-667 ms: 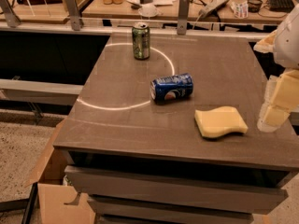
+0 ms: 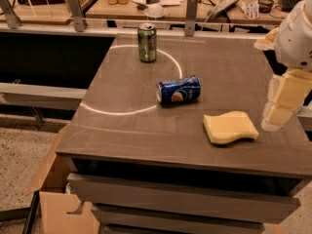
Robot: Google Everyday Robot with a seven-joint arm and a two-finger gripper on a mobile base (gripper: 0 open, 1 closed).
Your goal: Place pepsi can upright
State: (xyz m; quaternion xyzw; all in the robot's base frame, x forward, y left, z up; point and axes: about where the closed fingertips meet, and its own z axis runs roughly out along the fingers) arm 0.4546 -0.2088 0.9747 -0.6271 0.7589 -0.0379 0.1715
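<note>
At the frame's right edge above the desk (image 2: 131, 130): the hand (image 2: 282, 104), fully open. Well left of it, mid-frame, on its side: the pepsi can (image 2: 178, 90), liable to roll if nudged off-centre. Could also snag the yellow sponge (image 2: 230, 126) lying between.

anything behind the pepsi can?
Behind the pepsi can, lying on its side, a green can stands upright, apart. The tabletop right behind it is in view. Gripper hangs at the tabletop's right edge.
</note>
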